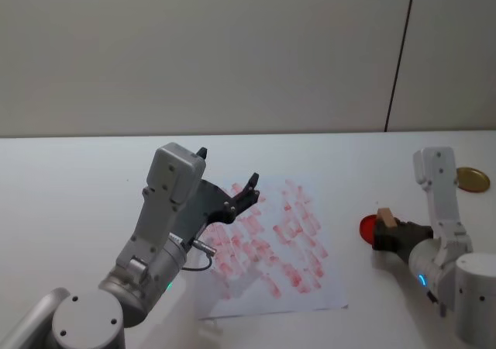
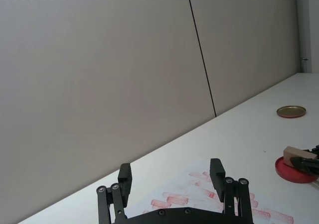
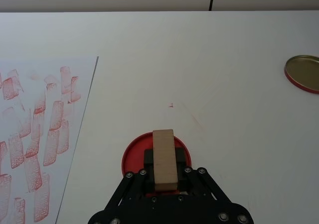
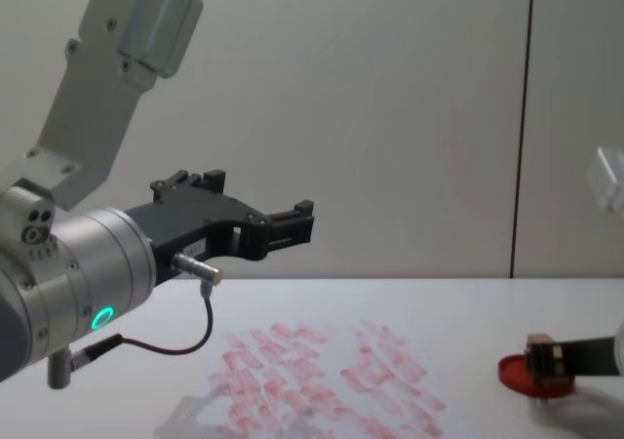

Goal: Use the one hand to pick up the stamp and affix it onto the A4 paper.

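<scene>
Stamp (image 3: 164,157) in right gripper (image 3: 165,165), over ink pad (image 3: 133,158)

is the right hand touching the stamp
Touching: the right wrist view shows the right hand with fingers pressed against both sides of the stamp, over the red ink pad. The left hand hangs open above the paper.

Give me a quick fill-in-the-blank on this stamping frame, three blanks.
1. The right tool is shut on the stamp, at the round ___ ink pad.
2. The left tool hangs above the A4 paper, its jaws ___.
3. The gold lid lies on the robot's ___ of the ink pad.
Missing words: red; open; right.
</scene>
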Tool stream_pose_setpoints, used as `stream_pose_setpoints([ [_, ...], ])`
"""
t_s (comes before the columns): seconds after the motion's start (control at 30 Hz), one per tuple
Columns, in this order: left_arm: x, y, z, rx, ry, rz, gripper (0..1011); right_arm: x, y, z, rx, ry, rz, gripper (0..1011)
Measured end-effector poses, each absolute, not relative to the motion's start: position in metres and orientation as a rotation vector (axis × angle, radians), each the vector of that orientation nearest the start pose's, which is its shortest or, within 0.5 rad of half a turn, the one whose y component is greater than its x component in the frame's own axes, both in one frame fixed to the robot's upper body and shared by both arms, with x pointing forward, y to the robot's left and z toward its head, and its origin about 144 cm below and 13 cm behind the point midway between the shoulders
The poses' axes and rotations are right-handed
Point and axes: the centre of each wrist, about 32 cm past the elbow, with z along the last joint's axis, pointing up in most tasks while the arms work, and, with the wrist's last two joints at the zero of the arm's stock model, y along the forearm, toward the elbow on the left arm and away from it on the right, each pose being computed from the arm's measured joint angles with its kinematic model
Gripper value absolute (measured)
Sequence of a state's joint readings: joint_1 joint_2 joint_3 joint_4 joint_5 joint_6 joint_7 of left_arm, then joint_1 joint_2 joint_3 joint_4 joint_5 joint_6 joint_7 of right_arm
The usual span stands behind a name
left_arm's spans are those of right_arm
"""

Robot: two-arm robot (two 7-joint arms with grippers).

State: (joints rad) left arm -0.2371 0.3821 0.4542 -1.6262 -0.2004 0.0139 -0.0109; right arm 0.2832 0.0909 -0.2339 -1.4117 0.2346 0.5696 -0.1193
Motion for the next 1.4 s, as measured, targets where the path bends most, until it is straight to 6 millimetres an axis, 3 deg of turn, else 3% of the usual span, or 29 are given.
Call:
stream_pose_setpoints([
  [0.73, 0.492, 0.198, 1.204, 0.061, -0.268, 1.124, 993, 0.525, -0.166, 1.244, -0.224, 0.078, -1.356, 220],
  [1.07, 0.492, 0.198, 1.204, 0.061, -0.268, 1.124, 993, 0.525, -0.155, 1.250, -0.226, 0.089, -1.283, 220],
  [1.4, 0.492, 0.198, 1.204, 0.061, -0.268, 1.124, 993, 0.530, -0.140, 1.236, -0.283, 0.178, -1.193, 220],
])
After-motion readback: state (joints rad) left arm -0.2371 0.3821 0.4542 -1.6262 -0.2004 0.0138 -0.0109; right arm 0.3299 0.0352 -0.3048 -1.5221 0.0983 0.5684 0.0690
